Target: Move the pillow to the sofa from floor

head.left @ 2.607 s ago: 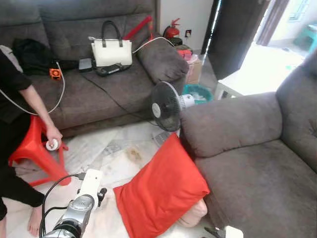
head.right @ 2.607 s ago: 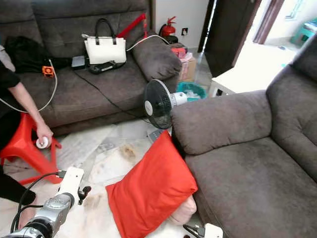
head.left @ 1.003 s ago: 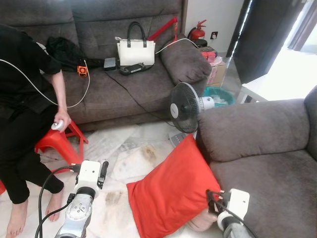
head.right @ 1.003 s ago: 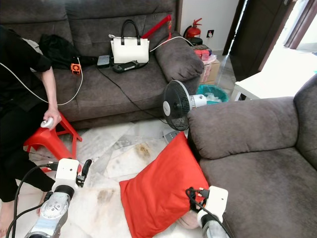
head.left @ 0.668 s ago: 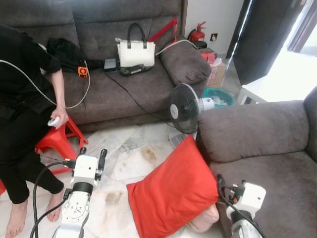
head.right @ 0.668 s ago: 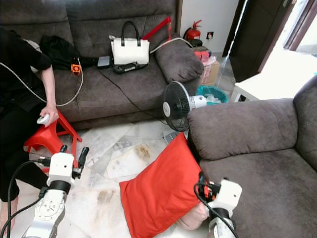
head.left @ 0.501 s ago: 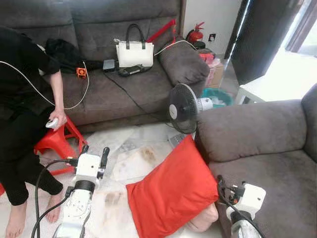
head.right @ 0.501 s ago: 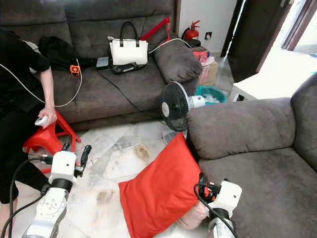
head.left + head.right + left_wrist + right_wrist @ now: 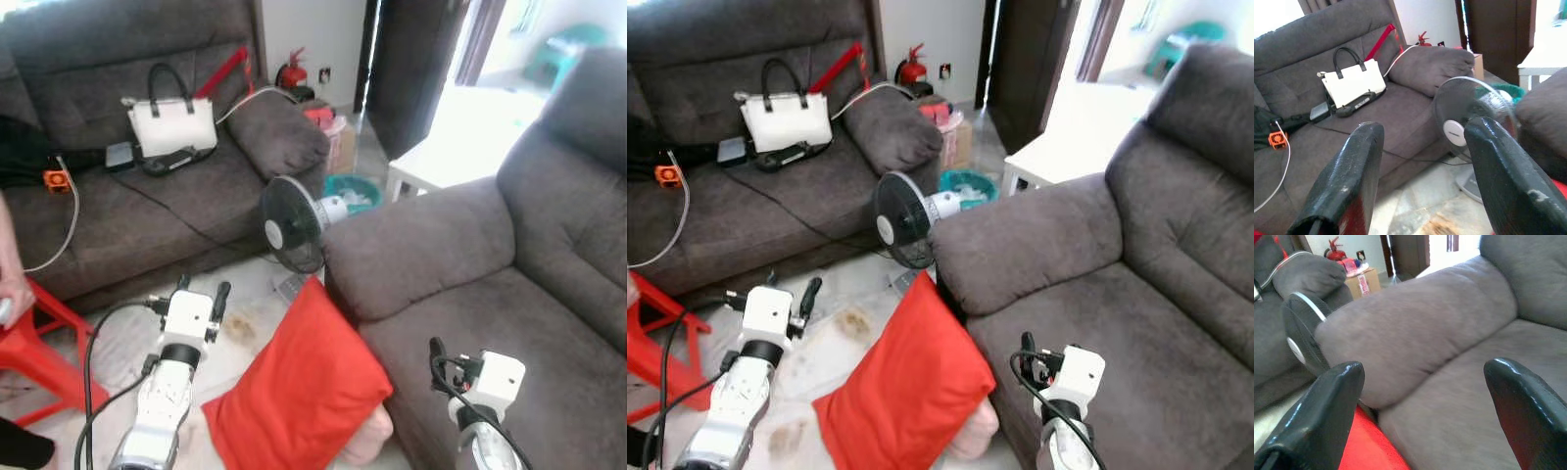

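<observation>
The red pillow (image 9: 294, 392) stands on edge on the floor, leaning against the front of the near sofa (image 9: 490, 294) — we have not gripped it yet. Our left gripper (image 9: 201, 294) hovers with fingers spread, just left of the pillow; our right gripper (image 9: 441, 357) hangs released over the sofa seat, its fingers apart. We judge the standing fan (image 9: 289, 223) the main hazard: it sits just behind the pillow, so a wide swing could topple it or snag a cable. We count one pillow, one fan, two sofas, one white handbag (image 9: 172, 123), one red stool (image 9: 39, 343).
</observation>
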Available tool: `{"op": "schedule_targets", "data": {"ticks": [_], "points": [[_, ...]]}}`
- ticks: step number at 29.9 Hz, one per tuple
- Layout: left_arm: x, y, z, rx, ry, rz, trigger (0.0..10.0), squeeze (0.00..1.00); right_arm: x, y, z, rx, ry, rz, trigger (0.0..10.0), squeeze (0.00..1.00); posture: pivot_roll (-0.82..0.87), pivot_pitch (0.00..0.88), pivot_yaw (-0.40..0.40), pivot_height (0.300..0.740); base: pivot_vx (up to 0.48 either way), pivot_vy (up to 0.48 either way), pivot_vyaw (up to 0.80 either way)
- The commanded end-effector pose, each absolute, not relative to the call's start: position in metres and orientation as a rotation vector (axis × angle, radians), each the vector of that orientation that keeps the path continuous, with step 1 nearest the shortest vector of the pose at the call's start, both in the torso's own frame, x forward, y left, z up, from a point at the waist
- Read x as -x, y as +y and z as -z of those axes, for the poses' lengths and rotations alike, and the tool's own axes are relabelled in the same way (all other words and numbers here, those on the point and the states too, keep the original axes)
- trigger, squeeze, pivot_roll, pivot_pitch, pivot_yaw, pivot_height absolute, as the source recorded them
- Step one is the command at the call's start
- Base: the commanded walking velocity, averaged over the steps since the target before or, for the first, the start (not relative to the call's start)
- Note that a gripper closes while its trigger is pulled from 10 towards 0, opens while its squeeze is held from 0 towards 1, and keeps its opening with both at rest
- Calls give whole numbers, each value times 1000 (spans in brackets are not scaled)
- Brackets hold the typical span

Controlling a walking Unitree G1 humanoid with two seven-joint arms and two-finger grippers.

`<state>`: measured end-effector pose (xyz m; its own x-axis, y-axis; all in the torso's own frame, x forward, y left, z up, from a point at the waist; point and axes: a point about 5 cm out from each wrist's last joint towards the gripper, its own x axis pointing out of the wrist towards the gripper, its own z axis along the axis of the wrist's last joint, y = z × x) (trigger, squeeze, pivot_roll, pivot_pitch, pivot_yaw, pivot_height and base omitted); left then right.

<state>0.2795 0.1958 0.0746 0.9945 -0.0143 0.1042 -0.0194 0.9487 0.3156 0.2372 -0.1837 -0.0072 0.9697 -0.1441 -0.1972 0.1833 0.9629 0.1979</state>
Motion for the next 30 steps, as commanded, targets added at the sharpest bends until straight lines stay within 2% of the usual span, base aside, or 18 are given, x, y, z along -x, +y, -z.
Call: {"op": "schedule_targets", "data": {"ticks": [1,18,27,30], "points": [[-279,194,-74,-316,-94,4,10000,0,-238,-185,6,-219,180,166,10000,0,92,8,-10,740,0,0,0],[-278,186,-71,-308,-76,32,10000,0,-243,-182,7,-182,203,126,10000,0,95,8,-14,740,0,0,0],[-280,185,-70,-308,-67,32,10000,0,-246,-189,6,-161,208,128,10000,0,94,2,-19,740,0,0,768],[-280,184,-69,-308,-64,35,10000,0,-246,-191,7,-165,215,133,10000,0,93,0,-20,740,0,0,0]]}}
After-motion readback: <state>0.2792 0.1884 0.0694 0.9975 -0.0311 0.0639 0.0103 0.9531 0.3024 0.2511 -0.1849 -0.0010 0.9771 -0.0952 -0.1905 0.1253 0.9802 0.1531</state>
